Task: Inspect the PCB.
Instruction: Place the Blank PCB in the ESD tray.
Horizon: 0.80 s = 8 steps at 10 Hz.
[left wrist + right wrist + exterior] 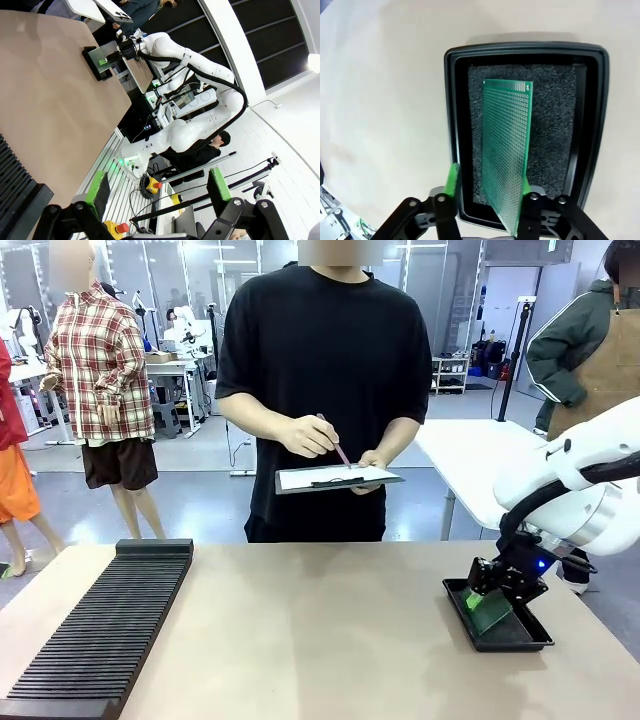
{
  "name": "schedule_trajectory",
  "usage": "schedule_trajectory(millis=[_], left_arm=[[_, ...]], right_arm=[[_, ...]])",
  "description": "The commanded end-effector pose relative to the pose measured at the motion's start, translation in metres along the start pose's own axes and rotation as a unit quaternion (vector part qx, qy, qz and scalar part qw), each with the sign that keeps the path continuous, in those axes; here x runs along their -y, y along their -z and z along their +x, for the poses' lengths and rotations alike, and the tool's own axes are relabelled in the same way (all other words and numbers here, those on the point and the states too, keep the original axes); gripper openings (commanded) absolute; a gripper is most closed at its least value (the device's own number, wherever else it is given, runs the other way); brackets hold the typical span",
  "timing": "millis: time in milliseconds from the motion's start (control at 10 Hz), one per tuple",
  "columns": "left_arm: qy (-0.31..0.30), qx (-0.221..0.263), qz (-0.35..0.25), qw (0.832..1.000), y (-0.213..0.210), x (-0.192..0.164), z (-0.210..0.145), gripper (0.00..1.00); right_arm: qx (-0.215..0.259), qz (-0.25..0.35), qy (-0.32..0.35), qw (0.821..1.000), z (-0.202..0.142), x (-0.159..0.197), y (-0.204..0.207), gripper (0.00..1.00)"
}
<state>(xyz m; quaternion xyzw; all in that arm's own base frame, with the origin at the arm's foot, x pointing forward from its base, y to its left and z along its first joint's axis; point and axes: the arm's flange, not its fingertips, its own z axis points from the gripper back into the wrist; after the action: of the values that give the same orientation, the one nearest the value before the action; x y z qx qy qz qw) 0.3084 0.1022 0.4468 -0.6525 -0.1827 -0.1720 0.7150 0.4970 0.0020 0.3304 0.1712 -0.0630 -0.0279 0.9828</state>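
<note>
Across the desk (320,640) in the front view, the right pincer (497,592) is hanging low over the shallow black tray (520,633) at the desk's right side, and the PCB (489,613) is showing as a green slab just under it, inside the tray and tilted rather than lying flat. A person is standing at the far side, holding a clipboard (338,478) and pressing a pen (334,443) to its paper. A long black ribbed rack (100,635) is lying along the left of the desk.

From the left wrist view, the left pincer (159,189) is standing wide with nothing between its green pads, off the desk's edge; far off, the right arm is reaching down to the tray (94,62), where a small green patch (104,60) is showing.

Looking through the right wrist view, the right pincer (487,186) is standing wide. The PCB (505,150) is resting on its edge on the tray's dark foam (555,135), leaning against the inner face of one finger while a clear gap is separating it from the other finger (451,182). Its near end is sitting between the fingers and its far end is reaching past the tray's middle.
</note>
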Motion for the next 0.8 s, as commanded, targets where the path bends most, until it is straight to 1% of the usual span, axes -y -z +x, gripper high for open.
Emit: schedule_trajectory(millis=[0, 200, 300, 400, 500, 600, 700], left_arm=[[-0.005, -0.004, -0.006, 1.000, -0.001, 0.004, 0.004, 1.00], [-0.005, -0.004, -0.006, 1.000, -0.001, 0.004, 0.004, 1.00], [-0.005, -0.004, -0.006, 1.000, -0.001, 0.004, 0.004, 1.00], [-0.005, -0.004, -0.006, 1.000, -0.001, 0.004, 0.004, 1.00], [-0.005, -0.004, -0.006, 1.000, -0.001, 0.004, 0.004, 1.00], [-0.005, -0.004, -0.006, 1.000, -0.001, 0.004, 0.004, 1.00], [-0.005, -0.004, -0.006, 1.000, -0.001, 0.004, 0.004, 1.00]], right_arm=[[0.020, -0.040, 0.015, 0.999, -0.008, -0.007, -0.005, 1.00], [0.053, -0.104, 0.017, 0.993, -0.014, -0.015, -0.015, 1.00], [0.062, -0.117, 0.016, 0.991, -0.018, -0.018, -0.022, 1.00], [0.066, -0.112, 0.017, 0.991, -0.020, -0.020, -0.028, 1.00], [0.057, -0.113, 0.027, 0.992, -0.022, -0.019, -0.029, 1.00], [0.058, -0.096, 0.000, 0.994, -0.011, -0.008, -0.023, 1.00], [0.058, -0.096, 0.000, 0.994, -0.011, -0.008, -0.023, 1.00]])
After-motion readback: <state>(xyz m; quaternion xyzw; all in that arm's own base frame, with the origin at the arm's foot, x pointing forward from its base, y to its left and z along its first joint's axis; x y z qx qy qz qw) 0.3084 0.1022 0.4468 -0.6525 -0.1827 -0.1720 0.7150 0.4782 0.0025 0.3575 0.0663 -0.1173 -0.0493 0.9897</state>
